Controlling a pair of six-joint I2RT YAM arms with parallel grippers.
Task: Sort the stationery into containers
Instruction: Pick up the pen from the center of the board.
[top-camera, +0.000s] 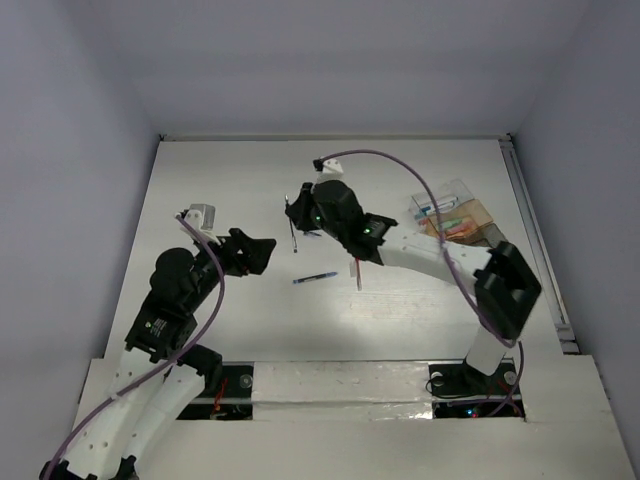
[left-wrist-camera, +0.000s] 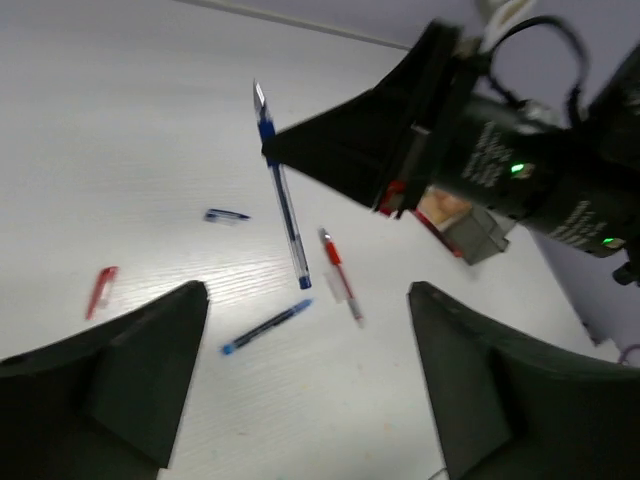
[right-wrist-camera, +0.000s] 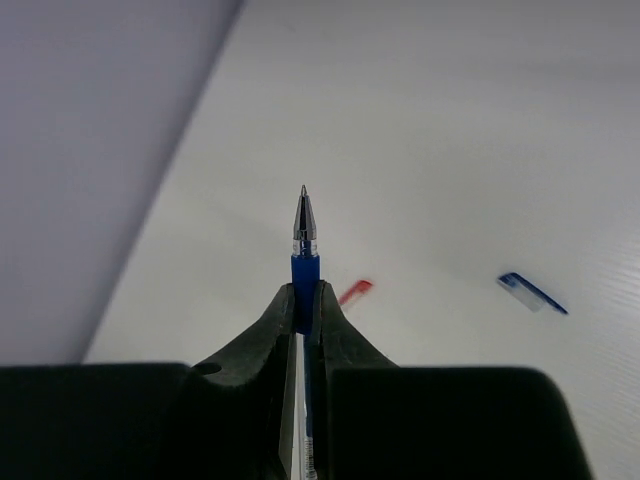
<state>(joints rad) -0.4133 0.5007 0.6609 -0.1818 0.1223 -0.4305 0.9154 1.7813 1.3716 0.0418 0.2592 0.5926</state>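
A white table (top-camera: 200, 190) fills a booth with pale grey walls (top-camera: 70, 150). At the left, the left gripper (top-camera: 266, 252) hangs above the surface, its jaws spread wide with nothing between them. From its wrist camera, a red cap (left-wrist-camera: 100, 290) lies on the table furthest left, and a blue cap (left-wrist-camera: 227, 215) lies to its right, the two apart.

Near the middle, the right gripper (right-wrist-camera: 302, 300) is clamped on the held blue pen (right-wrist-camera: 304, 235). It pinches the blue grip section, the metal tip pokes out past the fingertips, and the pen is clear of the table. Below it lie a loose blue pen (top-camera: 315, 278) and, further right, a red pen (top-camera: 357, 272), both flat on the table and not touching.

The right arm's black housing (left-wrist-camera: 520, 170) carries white print too blurred to read, and two green lights glow on it. From the left wrist it hides most of the containers (top-camera: 455, 215), which sit at the far right of the table with a few coloured pieces inside, too small to name.
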